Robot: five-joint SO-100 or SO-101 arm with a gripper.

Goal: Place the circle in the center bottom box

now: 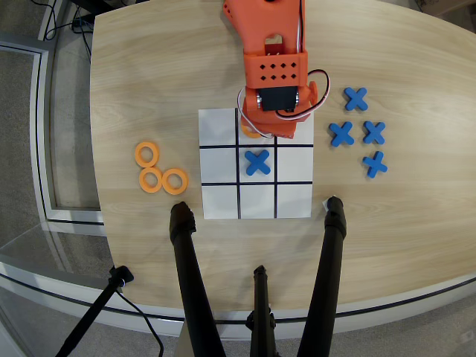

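My orange arm reaches down from the top edge of the overhead view, over the white 3x3 grid (219, 201). My gripper (262, 125) hangs over the middle cell of the grid's row nearest the arm's base (244, 119). The arm's body hides the fingertips, so I cannot tell whether they are open or shut. Part of an orange ring (251, 134) shows under the gripper at that cell's lower edge. I cannot tell whether the ring is held or lying on the cell.
Three more orange rings (151, 179) lie on the wooden table left of the grid. A blue X (257, 162) sits in the grid's central cell, and several blue X pieces (341, 134) lie to the right. Black tripod legs (190, 275) cross the front.
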